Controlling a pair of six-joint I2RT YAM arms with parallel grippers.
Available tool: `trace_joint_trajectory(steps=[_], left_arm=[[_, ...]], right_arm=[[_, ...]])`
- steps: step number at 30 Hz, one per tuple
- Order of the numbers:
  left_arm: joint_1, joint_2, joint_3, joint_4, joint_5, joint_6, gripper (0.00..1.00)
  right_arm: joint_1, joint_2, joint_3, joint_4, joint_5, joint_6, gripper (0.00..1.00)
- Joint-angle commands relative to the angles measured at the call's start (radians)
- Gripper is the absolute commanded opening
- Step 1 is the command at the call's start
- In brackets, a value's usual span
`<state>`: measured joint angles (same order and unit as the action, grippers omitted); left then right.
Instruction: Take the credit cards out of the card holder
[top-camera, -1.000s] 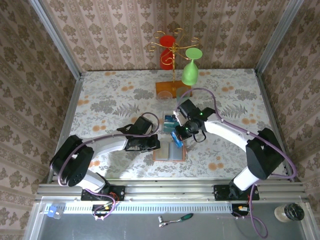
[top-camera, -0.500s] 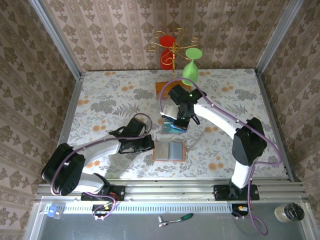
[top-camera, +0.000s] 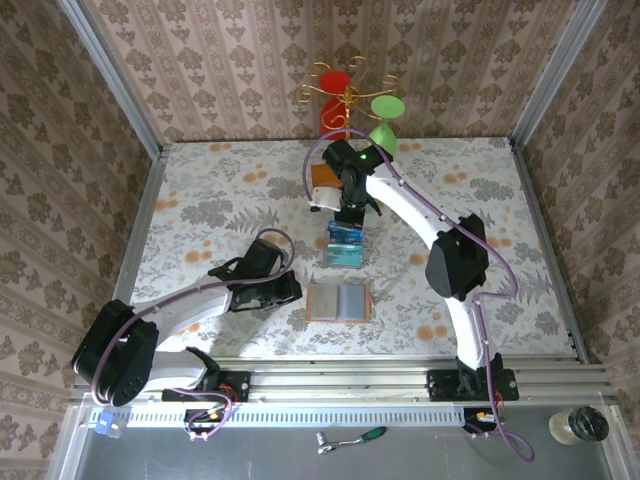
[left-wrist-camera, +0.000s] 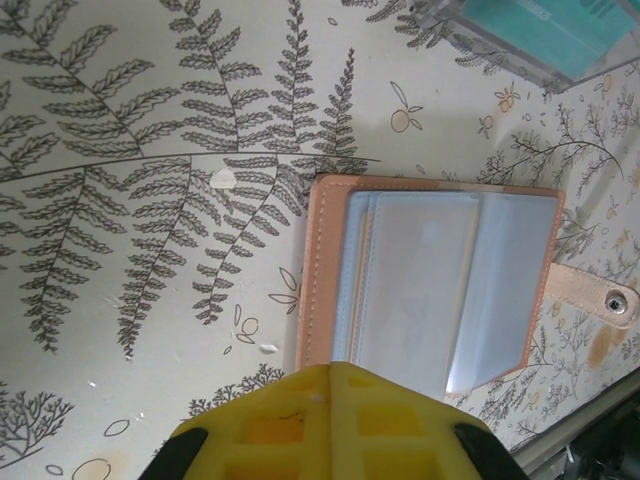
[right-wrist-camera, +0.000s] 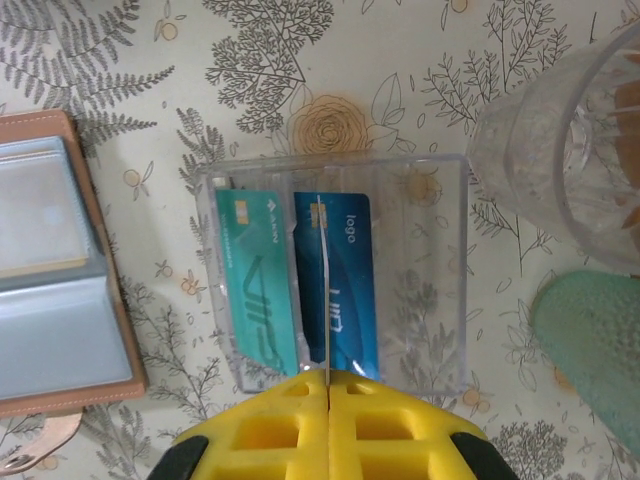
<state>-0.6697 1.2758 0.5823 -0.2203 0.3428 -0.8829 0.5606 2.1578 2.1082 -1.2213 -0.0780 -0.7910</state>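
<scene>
Open card holder lying pockets-up on the worktop, with a clear tray near it at 12 o'clock; a teal credit card and a blue credit card lie flat in the tray. The right claw, above the tray, pinches a third card seen edge-on. The left claw, pressed together and empty, sits at the holder's 9 o'clock edge
</scene>
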Motion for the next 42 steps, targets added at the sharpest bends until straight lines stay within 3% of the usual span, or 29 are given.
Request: trace_joint_trajectory(steps=[1, 15, 20, 28, 35, 42], left_arm=[[0.013, -0.021, -0.013, -0.028, -0.008, -0.011, 0.07], [0.028, -0.023, -0.028, -0.024, -0.001, -0.008, 0.07], [0.030, -0.024, -0.033, -0.018, 0.002, -0.011, 0.07], [0.030, -0.017, -0.035, -0.003, 0.008, -0.011, 0.07], [0.027, 0.011, -0.028, 0.026, 0.024, -0.010, 0.06], [0.013, 0.060, 0.009, 0.035, 0.033, 0.003, 0.06]], right_arm=[[-0.014, 0.061, 0.074, -0.099, -0.036, -0.041, 0.00], [-0.031, 0.181, 0.148, -0.151, -0.065, -0.048, 0.00], [-0.032, 0.179, 0.147, -0.143, -0.043, -0.028, 0.16], [-0.031, 0.106, 0.123, -0.088, -0.028, 0.022, 0.18], [-0.014, -0.079, -0.132, 0.130, -0.045, 0.181, 0.19], [0.012, -0.282, -0.445, 0.360, -0.089, 0.438, 0.22]])
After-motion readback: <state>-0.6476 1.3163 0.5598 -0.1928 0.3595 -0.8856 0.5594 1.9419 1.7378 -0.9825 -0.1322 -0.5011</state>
